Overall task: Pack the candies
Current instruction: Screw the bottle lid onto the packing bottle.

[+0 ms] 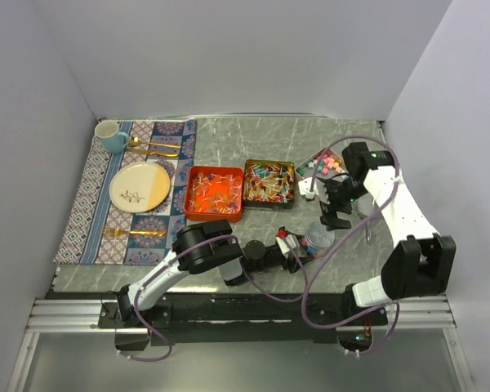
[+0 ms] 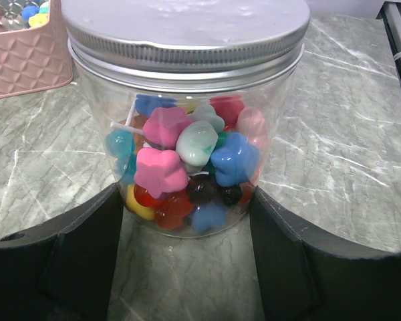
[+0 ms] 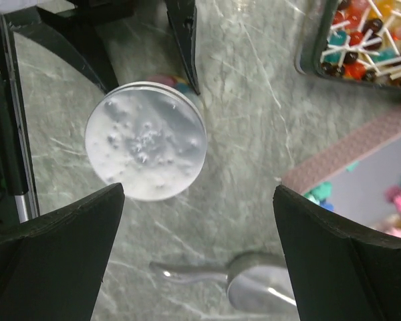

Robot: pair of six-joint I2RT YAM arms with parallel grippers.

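The step in hand looks like tightening the cap. The clear round plastic jar (image 2: 187, 100) stands upright on the grey-green marbled bench (image 2: 347, 134), its silver screw lid (image 2: 187, 40) already seated. The task's things, the bright star-shaped and ball-like candies (image 2: 164, 170) in pink, blue, mint, red and yellow, fill the jar to just under the lid. More lie loose in the pink quilted tray (image 2: 23, 53), just beyond the jar.

The left pincer (image 2: 187, 197) reaches in low from the side. Its black fingers (image 2: 87, 254) press the jar's lower wall on either side, so it appears to be pinching the jar by its base. The right pincer (image 3: 199, 194) hangs above with its jaws spread wide and nothing between them.

From the right wrist view the lid sits off-centre, towards one finger. A good approach would be to shift until the lid is midway between the fingers, then descend straight. The jaws should close on the ribbed rim, not the smooth top, and turn while the left grip resists. That grip is low and at the fingertips only, so pressing down hard could tip the jar.

No brand, label or lettering can be read: the lid is plain and the jar wall bare.
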